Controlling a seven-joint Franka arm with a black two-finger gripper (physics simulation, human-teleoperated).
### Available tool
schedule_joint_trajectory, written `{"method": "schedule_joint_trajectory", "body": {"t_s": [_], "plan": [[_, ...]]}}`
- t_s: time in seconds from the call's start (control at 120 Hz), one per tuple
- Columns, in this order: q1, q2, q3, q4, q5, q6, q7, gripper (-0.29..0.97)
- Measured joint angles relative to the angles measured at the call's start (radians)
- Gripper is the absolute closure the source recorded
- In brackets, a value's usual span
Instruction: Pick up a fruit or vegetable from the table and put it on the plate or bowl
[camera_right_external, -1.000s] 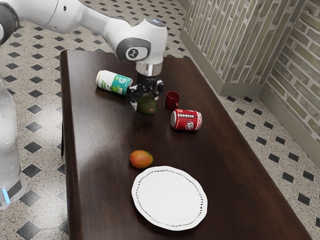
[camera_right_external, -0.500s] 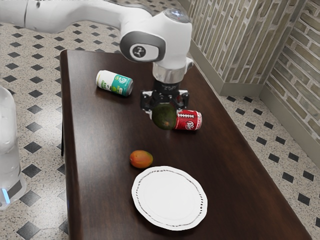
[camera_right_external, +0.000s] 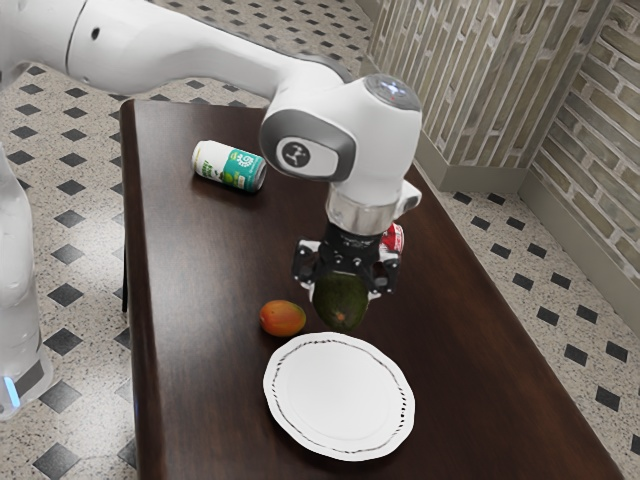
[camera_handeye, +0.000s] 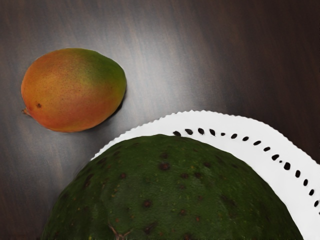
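We've moved the avocado (camera_right_external: 340, 300), fingers (camera_right_external: 306, 268) pinching it, from well beyond plate (camera_right_external: 340, 425) to over its rim, nr mango (camera_right_external: 282, 317).

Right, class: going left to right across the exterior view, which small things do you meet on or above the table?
Green can → mango → avocado → red can. The plate is skipped, since it spans several of them.

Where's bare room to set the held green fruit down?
The plate is bare. Open table between white-green can and mango, and on the exterior view's right of the plate. Crowded: mango by the plate rim, red can near the green fruit.
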Motion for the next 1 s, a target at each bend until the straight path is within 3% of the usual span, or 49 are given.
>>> {"method": "schedule_joint_trajectory", "body": {"t_s": [0.2, 0.292, 0.392, 1.0], "plan": [[0.001, 0.019, -0.009, 0.005, 0.001, 0.001, 0.000, 0.26], [0.000, 0.026, -0.011, 0.006, 0.003, 0.013, 0.000, 0.14], [0.001, 0.026, -0.014, 0.007, 0.006, 0.026, 0.000, 0.09], [0.000, 0.027, -0.025, 0.005, 0.021, 0.064, 0.001, 0.06]]}}
